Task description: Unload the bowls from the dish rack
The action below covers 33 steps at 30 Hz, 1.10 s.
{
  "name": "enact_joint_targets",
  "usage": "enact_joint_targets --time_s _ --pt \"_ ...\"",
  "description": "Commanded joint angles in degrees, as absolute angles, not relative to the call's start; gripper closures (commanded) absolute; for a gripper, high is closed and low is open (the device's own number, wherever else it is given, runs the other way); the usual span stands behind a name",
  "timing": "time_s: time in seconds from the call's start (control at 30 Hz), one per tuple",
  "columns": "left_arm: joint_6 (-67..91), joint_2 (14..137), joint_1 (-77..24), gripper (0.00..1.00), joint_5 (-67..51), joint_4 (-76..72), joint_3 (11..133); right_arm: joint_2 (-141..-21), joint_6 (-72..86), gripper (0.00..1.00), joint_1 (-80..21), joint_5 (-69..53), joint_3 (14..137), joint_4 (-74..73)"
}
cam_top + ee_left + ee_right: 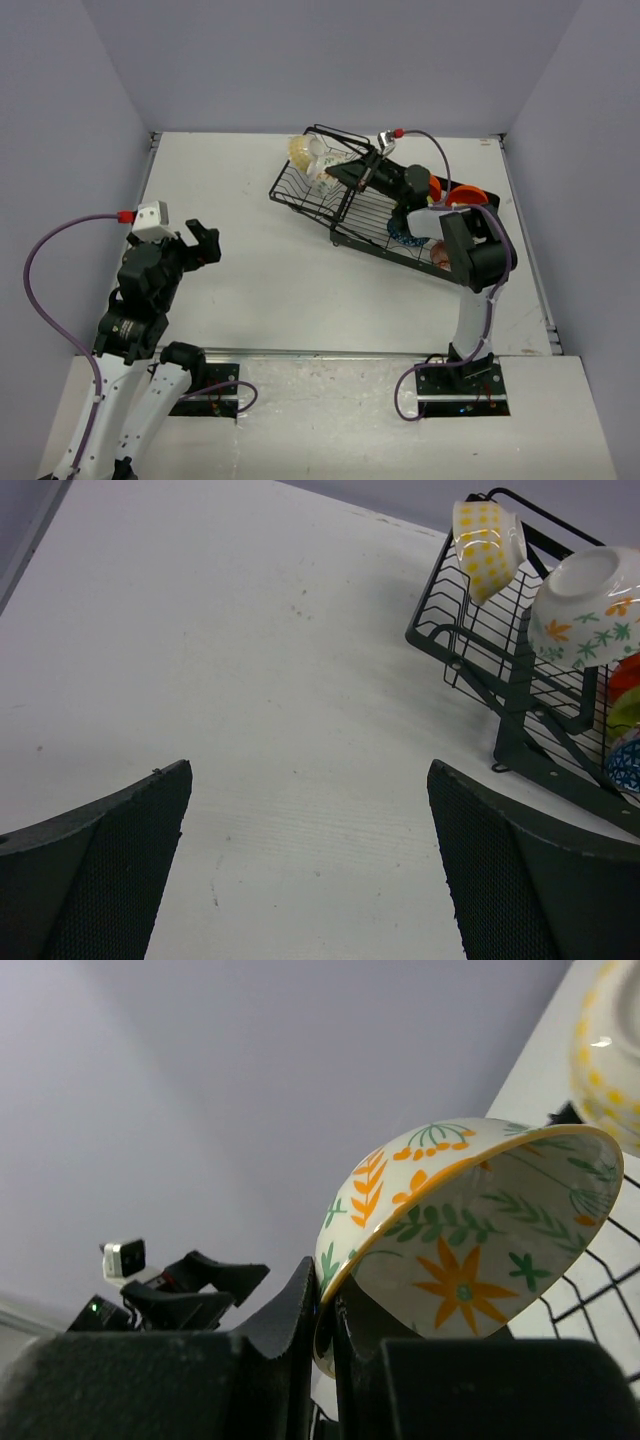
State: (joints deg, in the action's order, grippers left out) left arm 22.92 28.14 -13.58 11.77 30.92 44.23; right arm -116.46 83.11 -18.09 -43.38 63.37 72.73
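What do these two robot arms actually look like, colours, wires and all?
The left arm and right arm share white links and chunky black joints, bolted to black base plates. A purple cable with a red plug loops to each wrist. The left wrist carries a white camera block. The left gripper has two black fingers with mesh-textured pads.

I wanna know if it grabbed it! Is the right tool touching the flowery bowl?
Touching. The right wrist view shows the right tool closed on the flowery bowl, with the bowl's yellow rim pinched tight in between.
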Motion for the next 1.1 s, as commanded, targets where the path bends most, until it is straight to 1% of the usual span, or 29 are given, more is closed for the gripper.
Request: enact_joint_targets --time_s 0.0,0.03,0.07,0.1,0.17,0.2,0.27,0.3,0.33,0.37,0.4,0.43,0.5,0.53,0.57,0.6,0.63,0.7,0.73,0.83,0.93,0.97,1.0,1.07 --pt "22.3 28.7 -13.9 0.00 13.5 29.8 44.9 -107.2 77.7 1.00 -19.4 -46.5 68.0 77.0" --pt "22.5 28.9 -13.9 0.00 14.0 30.1 45.1 -104.6 74.0 1.00 -20.0 -47.3 68.5 71.9" --pt "22.5 29.0 -13.9 0.00 14.0 30.1 45.3 -103.3 73.9 1.00 -20.4 -47.6 68.8 71.8" --pt "22.5 29.1 -13.9 0.00 14.1 30.1 45.4 -102.0 69.5 1.00 -20.7 -48.0 69.1 65.6" --pt "22.5 29.3 -13.9 0.00 13.8 30.3 45.7 -97.7 63.7 1.00 -22.2 -48.6 70.0 58.2" --pt "22.6 29.7 -13.9 0.00 13.5 30.8 47.0 -96.0 55.3 1.00 -23.0 -48.8 70.6 47.8" --pt "23.1 30.7 -13.9 0.00 12.0 33.0 49.9 -90.3 42.8 1.00 -26.7 -46.0 73.9 32.3" --pt "23.4 32.2 -13.9 0.00 11.5 33.8 54.6 -88.7 27.9 1.00 -28.8 -38.0 76.0 13.8" --pt "23.5 33.1 -13.9 0.00 11.0 34.8 57.5 -87.4 21.4 1.00 -33.8 -32.7 80.0 6.2" --pt "23.4 34.3 -13.9 0.00 10.7 36.8 61.0 -86.3 16.1 1.00 -36.2 -27.6 81.4 -0.1" --pt "23.4 36.5 -13.9 0.00 11.0 38.0 68.1 -84.4 8.6 1.00 -38.7 -18.5 82.1 -8.4" --pt "23.4 37.7 -13.9 0.00 11.0 40.0 71.7 -83.2 6.0 1.00 -43.8 -12.8 82.0 -10.8" --pt "23.4 41.9 -13.9 0.00 8.9 41.4 81.2 -81.2 -2.1 1.00 -49.1 -3.6 81.7 -16.6" --pt "23.6 43.4 -13.9 0.00 7.3 42.4 83.6 -81.3 -3.9 1.00 -54.2 3.8 82.3 -18.4" --pt "23.8 45.1 -13.8 0.00 3.1 42.8 87.4 -81.6 -7.3 1.00 -56.5 8.0 83.0 -22.5" --pt "24.0 48.3 -13.9 0.00 0.6 43.2 89.0 -82.3 -9.1 1.00 -58.7 11.4 83.4 -24.3" --pt "24.1 49.9 -13.9 0.00 -2.2 44.5 90.3 -82.6 -10.6 1.00 -62.8 18.3 83.9 -25.7" --pt "24.2 53.9 -13.9 0.00 -7.6 46.0 92.8 -83.0 -15.1 1.00 -67.4 22.8 83.7 -28.6" --pt "24.1 54.7 -13.9 0.00 -9.4 46.4 92.8 -82.7 -16.5 1.00 -68.7 24.0 83.3 -29.2" --pt "24.0 56.9 -13.9 0.00 -21.4 45.9 89.9 -80.7 -23.6 1.00 -73.1 24.4 80.9 -29.0" --pt "25.1 57.0 -13.9 0.00 -26.3 43.0 84.0 -78.3 -30.2 1.00 -74.8 18.3 78.5 -28.3" --pt "25.7 56.8 -13.9 0.00 -31.0 41.8 80.8 -76.5 -33.2 1.00 -74.8 13.1 77.9 -28.0" --pt "27.1 56.2 -14.0 0.00 -33.5 40.5 79.3 -75.7 -34.5 1.00 -74.8 10.7 77.1 -27.9" --pt "28.5 56.1 -14.5 0.00 -37.9 37.7 76.7 -75.0 -36.2 1.00 -74.8 8.5 77.3 -29.2"
